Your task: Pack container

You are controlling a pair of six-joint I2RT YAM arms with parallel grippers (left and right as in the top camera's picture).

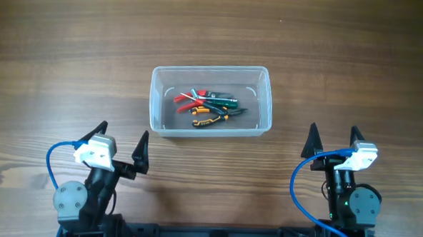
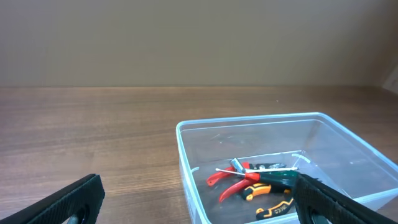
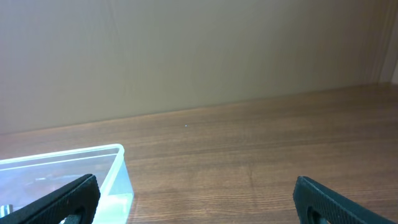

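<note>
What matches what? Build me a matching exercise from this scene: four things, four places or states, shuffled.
1. container
2. tools
3. left gripper
4. right gripper

a. open, empty, off the container's right corner
b. piled inside the container
c. clear plastic
d. open, empty, off the container's left corner

Pairs: 1-c, 2-b, 3-d, 4-a.

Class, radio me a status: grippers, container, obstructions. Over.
Left gripper open, empty. Right gripper open, empty. Clear plastic rectangular tub centre table, red, green and orange hand tools inside. Nothing blocking it.
</note>
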